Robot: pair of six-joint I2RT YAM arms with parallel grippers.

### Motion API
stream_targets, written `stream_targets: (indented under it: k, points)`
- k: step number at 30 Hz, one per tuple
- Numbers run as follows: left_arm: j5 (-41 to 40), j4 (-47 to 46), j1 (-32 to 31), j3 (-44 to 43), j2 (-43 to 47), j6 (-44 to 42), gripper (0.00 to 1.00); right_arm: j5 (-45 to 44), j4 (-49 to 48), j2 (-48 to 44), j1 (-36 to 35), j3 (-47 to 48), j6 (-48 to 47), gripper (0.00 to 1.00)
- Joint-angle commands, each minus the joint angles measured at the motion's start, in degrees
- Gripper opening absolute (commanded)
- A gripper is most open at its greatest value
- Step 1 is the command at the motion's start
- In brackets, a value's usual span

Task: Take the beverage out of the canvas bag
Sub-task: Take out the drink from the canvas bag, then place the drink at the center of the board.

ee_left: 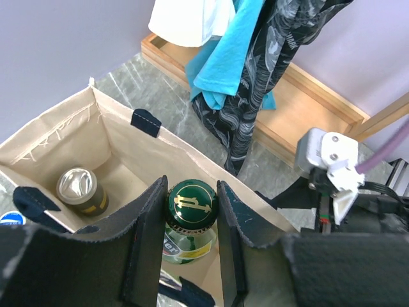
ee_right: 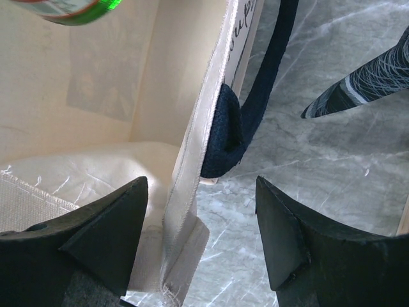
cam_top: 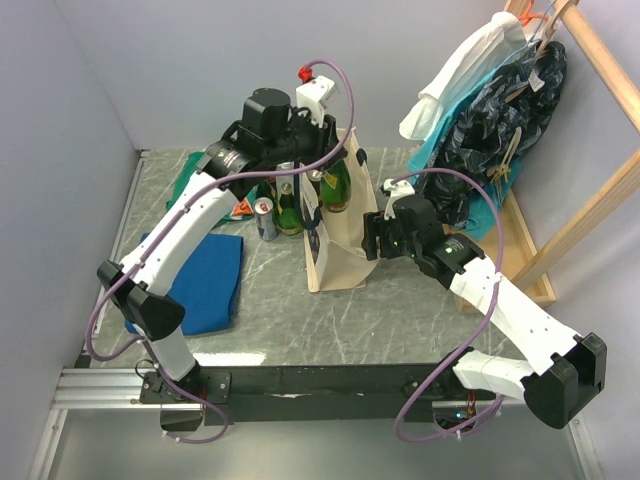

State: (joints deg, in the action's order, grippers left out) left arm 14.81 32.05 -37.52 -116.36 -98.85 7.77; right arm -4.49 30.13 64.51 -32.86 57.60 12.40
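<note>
Grey marbled surface (cam_top: pixel 400 310); a folded blue cloth (cam_top: pixel 205 280) lies at left. The left fingers (ee_left: pixel 150 243) are clenched on the capped neck of the green glass bottle (ee_left: pixel 192 203). It hangs from them, long axis vertical, inside the stiff cream canvas bag (ee_left: pixel 128 137), beside a metal can (ee_left: pixel 80 188). The right fingers (ee_right: pixel 108 230) are released, straddling the bag's right rim.

A grey marbled worktop (cam_top: pixel 400 320) carried a folded blue cloth (cam_top: pixel 205 275) at its near left and a green cloth (cam_top: pixel 190 172) at its far left. At the far right stood a wooden rack (cam_top: pixel 590 215). From it hung a white garment (cam_top: pixel 465 65), a turquoise cloth (cam_top: pixel 435 150) below that and a dark patterned garment (cam_top: pixel 515 105) beside them.
</note>
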Motion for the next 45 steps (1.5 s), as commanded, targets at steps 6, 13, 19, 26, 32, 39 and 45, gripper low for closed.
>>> stream_targets:
  k: [6, 13, 19, 26, 32, 39, 45]
  points:
    - [-1.3, -10.0, -0.4, 0.3, 9.1, 0.7, 0.01, -0.5, 0.1, -1.2, -0.4, 0.1, 0.3, 0.74]
    - [-2.6, -13.1, -0.4, 4.3, 13.2, 1.5, 0.01, -0.3, 0.2, -1.2, -0.4, 0.0, 0.4, 0.74]
    - [-4.1, -14.4, -0.4, 6.1, 15.9, 1.2, 0.01, 0.0, -0.2, -1.1, -0.4, -0.3, 0.5, 0.74]
    - [-4.9, -14.4, -0.4, 6.8, 17.6, 1.0, 0.01, 0.0, -0.2, -1.0, -0.4, -0.3, 0.7, 0.74]
    - [-6.8, -14.4, -0.4, 8.6, 19.4, 0.2, 0.01, -0.1, -0.2, -0.7, -0.4, 0.0, 0.4, 0.74]
    - [-10.7, -14.2, -0.3, 12.3, 21.9, -0.5, 0.01, 0.0, -0.2, -0.4, -0.4, 0.1, 0.4, 0.74]
    - [-14.2, -14.4, -0.4, 15.3, 24.9, -1.6, 0.01, -0.5, -0.1, -0.8, -0.4, -0.3, 0.4, 0.74]
